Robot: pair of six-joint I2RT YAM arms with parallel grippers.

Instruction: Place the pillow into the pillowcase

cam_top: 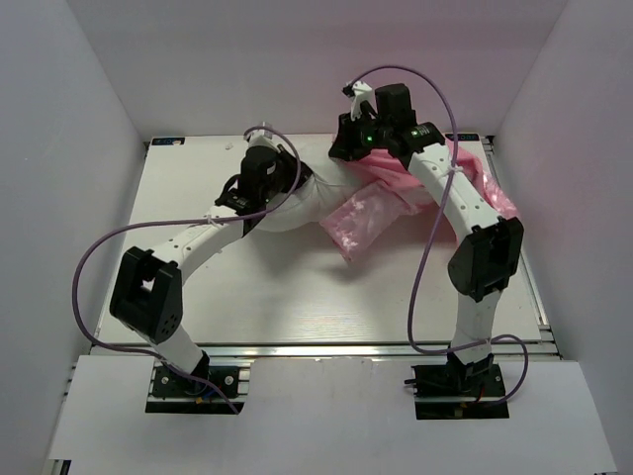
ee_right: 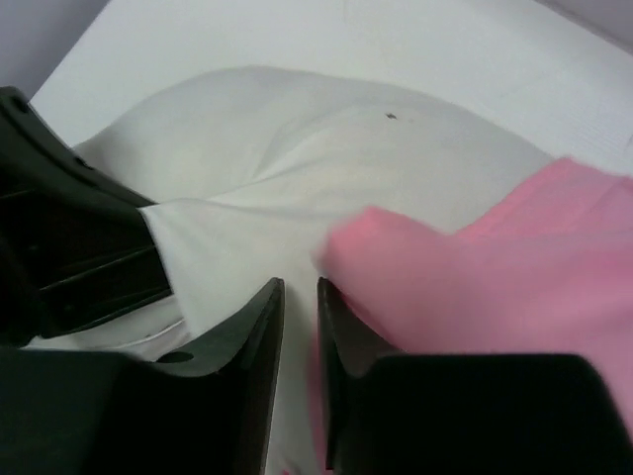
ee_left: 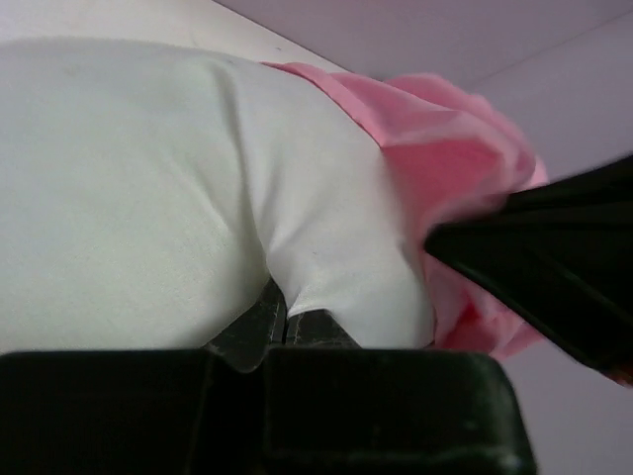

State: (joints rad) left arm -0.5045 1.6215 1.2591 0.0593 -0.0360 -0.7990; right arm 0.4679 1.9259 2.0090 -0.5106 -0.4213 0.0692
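Pinching the pillow (ee_left: 148,198) with my left gripper (ee_left: 285,322) at lower centre, I see my right gripper (ee_right: 300,297) slightly parted beside the pillowcase (ee_right: 495,287).

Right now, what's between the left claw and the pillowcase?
In the left wrist view, the left claw is shut on a fold of the white pillow; that white fabric fills the stretch up to the pink pillowcase beyond.

The pillow (cam_top: 297,203) lies left of the pillowcase (cam_top: 371,223), both held up above the table (cam_top: 297,297)
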